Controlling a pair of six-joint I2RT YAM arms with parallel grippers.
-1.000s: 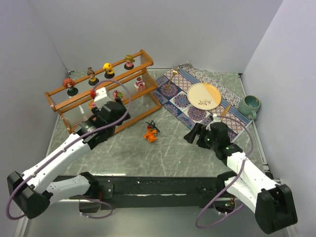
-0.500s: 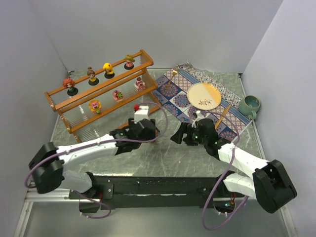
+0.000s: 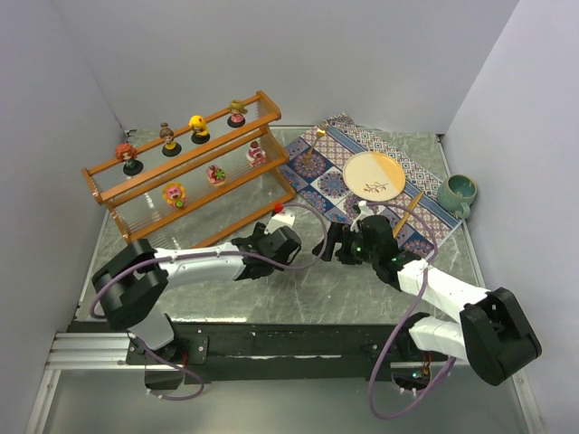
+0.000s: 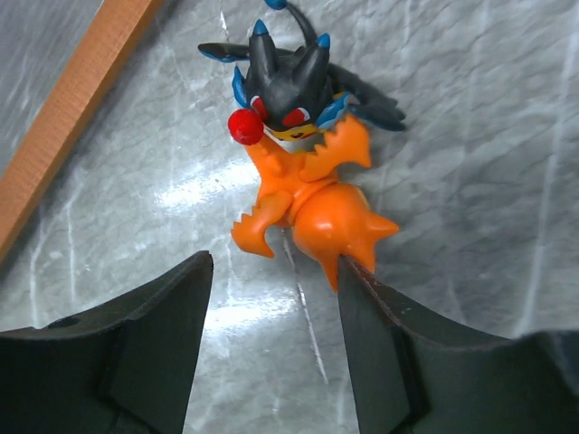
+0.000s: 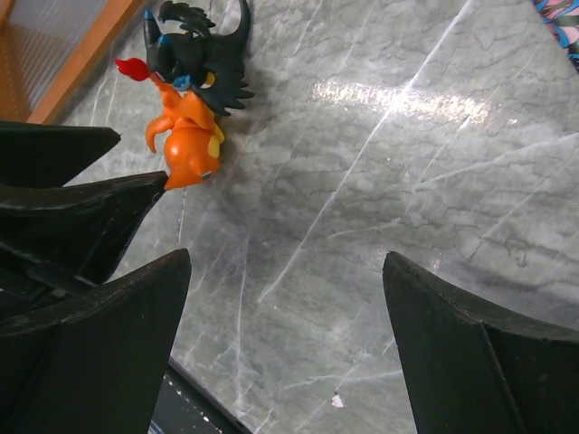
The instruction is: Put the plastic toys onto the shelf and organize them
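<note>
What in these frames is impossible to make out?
1. Top view: orange toy and black toy are hidden beneath the left gripper.
2. Left wrist: whether a finger touches the orange toy; the two overlap.
3. Right wrist: black toy cut by the top edge; of the shelf, only a rail corner shows.
4. Top view: shelf toys too small for faces.

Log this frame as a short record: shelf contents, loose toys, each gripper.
shelf: four dolls on top tier, three toys on middle tier
loose on table: orange toy and black spiky toy, lying together
left gripper: open, one fingertip at the orange toy, nothing held
right gripper: open, empty, over bare table
</note>
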